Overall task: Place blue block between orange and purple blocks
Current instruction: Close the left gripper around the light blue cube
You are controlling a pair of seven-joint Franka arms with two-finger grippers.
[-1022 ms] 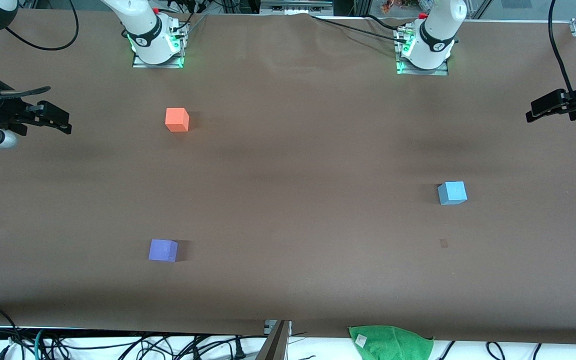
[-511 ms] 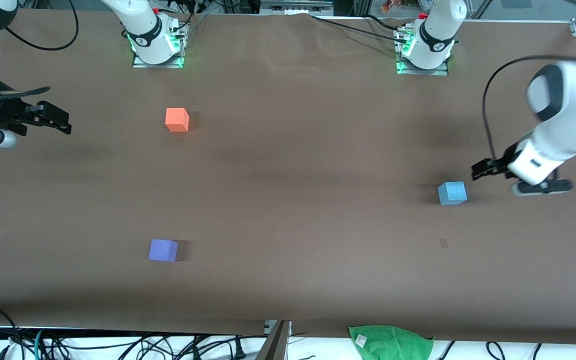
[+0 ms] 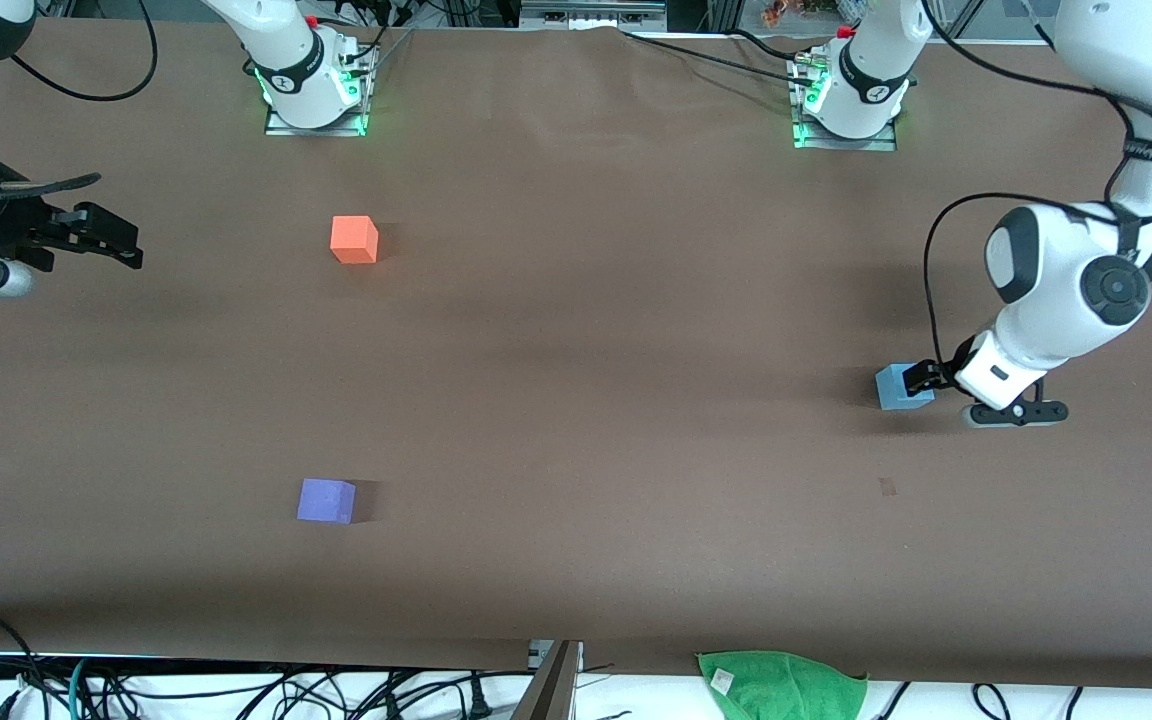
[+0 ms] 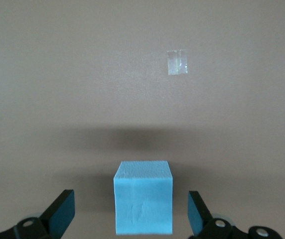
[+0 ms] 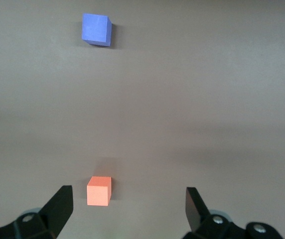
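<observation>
The blue block (image 3: 898, 387) sits on the brown table toward the left arm's end. My left gripper (image 3: 921, 380) is above it and open. In the left wrist view the blue block (image 4: 143, 204) stands between the two fingers of my left gripper (image 4: 130, 219), with a gap on each side. The orange block (image 3: 354, 240) lies toward the right arm's end, and the purple block (image 3: 326, 501) is nearer the front camera than it. My right gripper (image 3: 101, 240) waits open at that end of the table. The right wrist view shows the gripper (image 5: 127, 211), the orange block (image 5: 99, 190) and the purple block (image 5: 96, 29).
A green cloth (image 3: 781, 682) lies at the table's near edge, with cables along that edge. A small tape mark (image 3: 887, 487) is on the table nearer the front camera than the blue block; it also shows in the left wrist view (image 4: 177, 62).
My left arm has swung in from the table's end and come down toward the blue block, its fingers still above it. The right arm and all blocks have not moved.
</observation>
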